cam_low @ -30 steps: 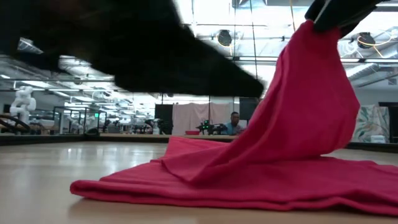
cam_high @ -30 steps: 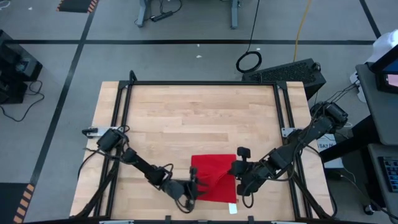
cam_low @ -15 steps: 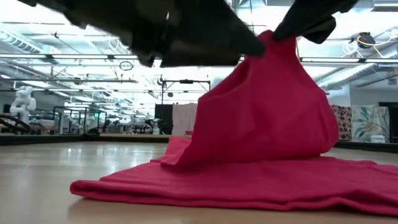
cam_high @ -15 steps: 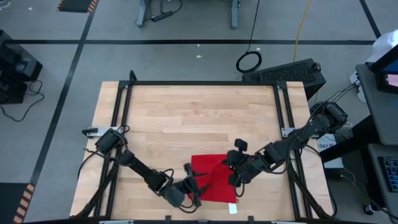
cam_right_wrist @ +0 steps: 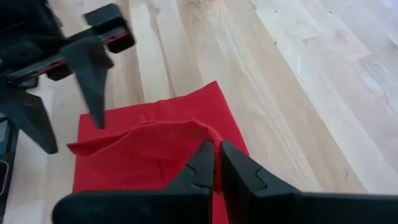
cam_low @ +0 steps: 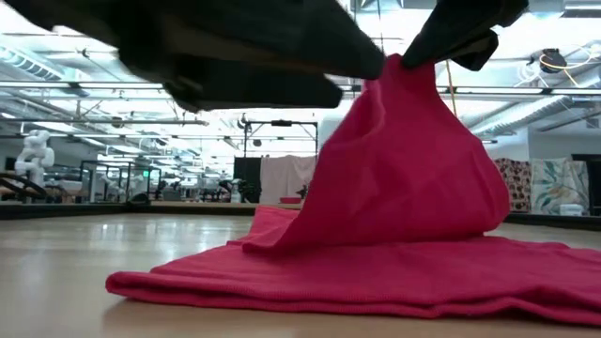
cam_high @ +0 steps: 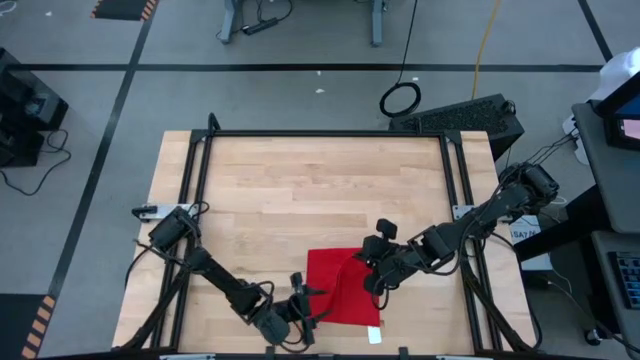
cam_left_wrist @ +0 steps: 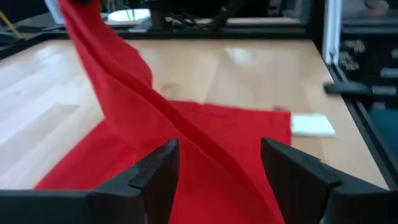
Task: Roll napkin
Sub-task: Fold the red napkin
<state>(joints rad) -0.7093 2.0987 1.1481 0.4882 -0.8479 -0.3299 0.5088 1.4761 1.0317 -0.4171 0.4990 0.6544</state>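
**Red napkin pinched up at one edge, the rest lying on the counter**

Nearest the counter's front edge, the left gripper (cam_high: 312, 318) is held well above the napkin's left side, its fingers (cam_left_wrist: 158, 174) spread apart with nothing between them; in the left wrist view red cloth lies beneath and beyond the gap, but neither finger presses it. The napkin (cam_high: 340, 290) lies on the front middle of the wooden counter (cam_high: 300, 190), most of it flat, with a small white tag (cam_left_wrist: 313, 126) at its front right corner; in the low view the flat layer shows a doubled, slightly thick edge toward the camera. Just beyond, the right gripper (cam_right_wrist: 216, 163) has its fingers clenched on the upper layer's free edge and holds it raised, so the cloth hangs from the pinch in a soft tent (cam_low: 404, 160) that slopes back down onto the flat part.

The fabric looks thin, light and limp; it drapes wherever it is unsupported and will not hold a shape by itself, so a roll would probably slacken unless it is kept pressed. It seems likely to slide easily on smooth wood. A sensible hold is a pinch on an edge or corner, with the other fingers pinning the flat layer; a grip in the middle would only bunch it. Farther back the counter is bare wood inside its black frame (cam_high: 320, 134).
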